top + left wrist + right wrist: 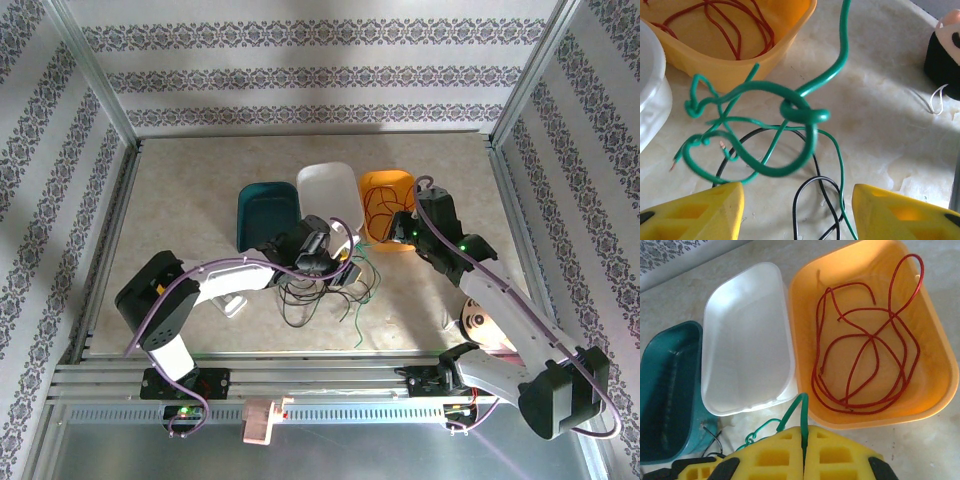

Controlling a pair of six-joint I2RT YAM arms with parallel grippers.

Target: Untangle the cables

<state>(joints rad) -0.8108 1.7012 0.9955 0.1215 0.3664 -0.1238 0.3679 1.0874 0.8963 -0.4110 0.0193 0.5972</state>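
The green cable (pixel 800 112) is a thick, glossy, springy wire tied into a loose knot that lies just ahead of your left gripper (pixel 797 192), a little toward its left finger, whose yellow fingers are spread wide and hold nothing. From the knot one strand climbs away and to the right; thinner green runs and a thin black cable (pixel 812 187) cross beneath it on the mottled table (pixel 890 125), the black loop lying between the fingers. Your right gripper (pixel 804 432) is pressed together, pinching a green strand that rises from between its pads. Ahead of it, the red cable (pixel 855 405) lies coiled in the smooth orange tray (pixel 935 390), beside the white tray (pixel 745 340) and teal tray (pixel 665 390).
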